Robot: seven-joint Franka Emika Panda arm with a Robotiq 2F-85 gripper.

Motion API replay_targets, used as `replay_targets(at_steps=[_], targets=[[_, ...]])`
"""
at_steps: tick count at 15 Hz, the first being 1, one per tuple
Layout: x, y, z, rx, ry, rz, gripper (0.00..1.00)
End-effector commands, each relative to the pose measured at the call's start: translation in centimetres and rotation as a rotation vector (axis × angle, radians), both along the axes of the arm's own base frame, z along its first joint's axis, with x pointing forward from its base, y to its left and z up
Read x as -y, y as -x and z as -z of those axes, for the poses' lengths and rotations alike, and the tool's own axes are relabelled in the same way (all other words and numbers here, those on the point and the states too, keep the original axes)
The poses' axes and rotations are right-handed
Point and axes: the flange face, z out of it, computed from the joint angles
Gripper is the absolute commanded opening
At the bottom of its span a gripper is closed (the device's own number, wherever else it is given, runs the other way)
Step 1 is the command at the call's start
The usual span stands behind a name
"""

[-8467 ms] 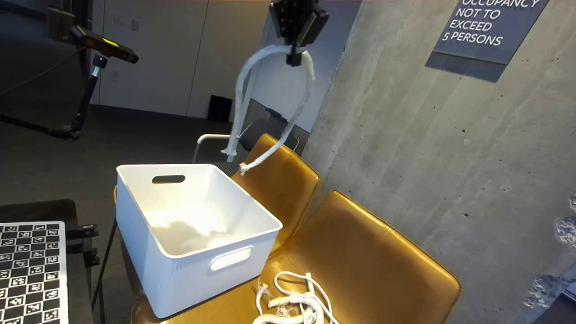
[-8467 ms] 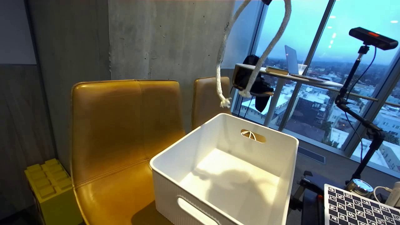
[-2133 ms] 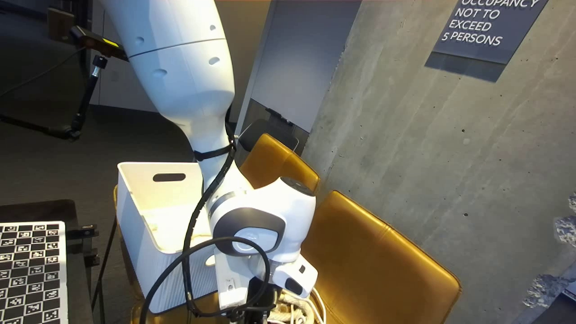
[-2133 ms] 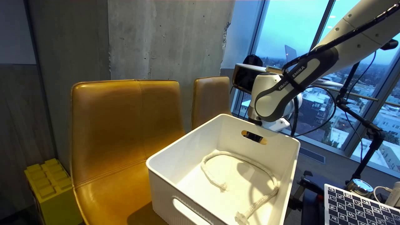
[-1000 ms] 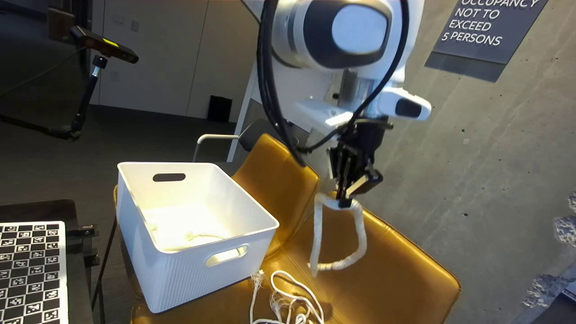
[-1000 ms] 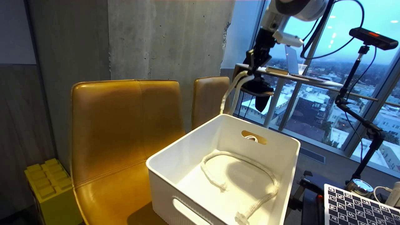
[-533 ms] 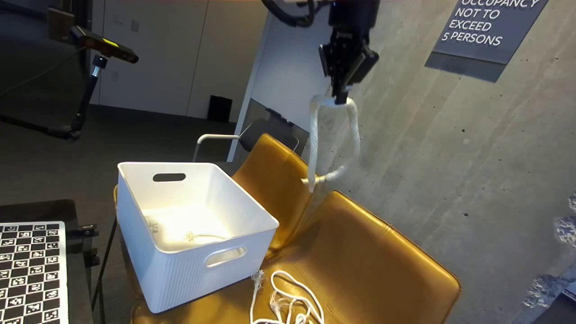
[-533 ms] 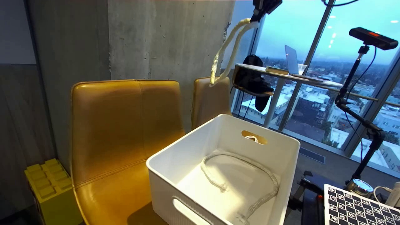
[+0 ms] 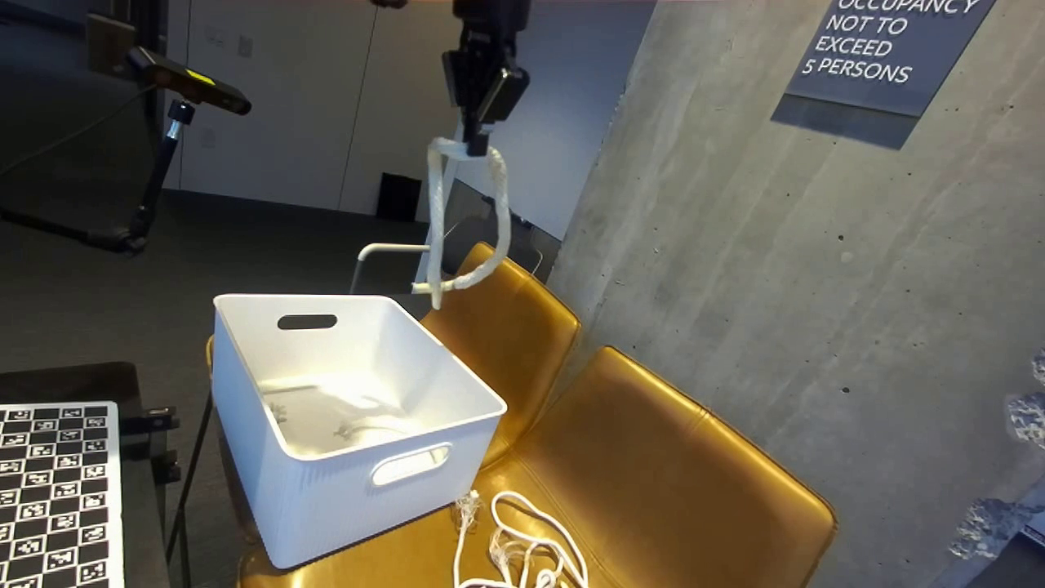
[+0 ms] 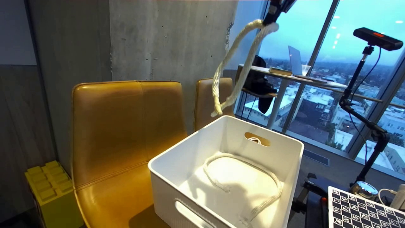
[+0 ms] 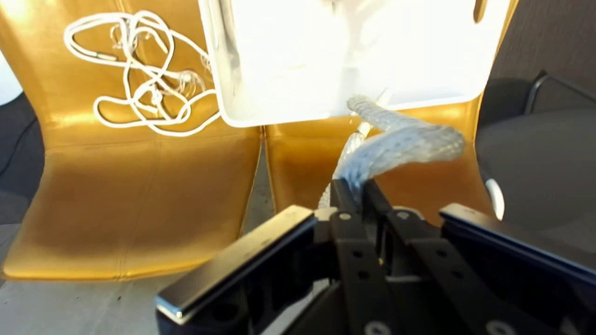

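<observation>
1. Leftmost in the wrist view, the cord tangle (image 11: 156, 96) sat on a tan chair (image 11: 139, 200). A couple seconds back it was chunkier, and seemingly the hanging rope (image 11: 409, 144) came out of it.

2. Middle: the white bin (image 11: 288, 93) sat right next to that mess, with one thick rope (image 10: 280, 187) curled on its floor. Several seconds earlier no rope was in there, so one piece seemed handled.

3. Slightly right: the hand (image 11: 357, 191) was clamped on the hanging rope, fingertips pinching it mid-length. Half a second before, the thing dangled farther out in front of the concrete wall (image 9: 735, 245); it had since swung over beside the bin. So the carry looked well along, but that rope wasn't inside. Its ends dangled by the bin's edge, exact overlap hard to tell.

4. Pose-wise, the hand hung higher than the bin with its fingers pointing down, and most of the arm was cropped off the top of both exterior views.
</observation>
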Motion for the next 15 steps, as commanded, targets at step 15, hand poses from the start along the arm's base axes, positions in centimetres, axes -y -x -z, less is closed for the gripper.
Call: replay_targets(at_steps=[15], targets=[[-0.4, 8.2, 15.3, -0.078, -0.003, -0.076, 0.36]])
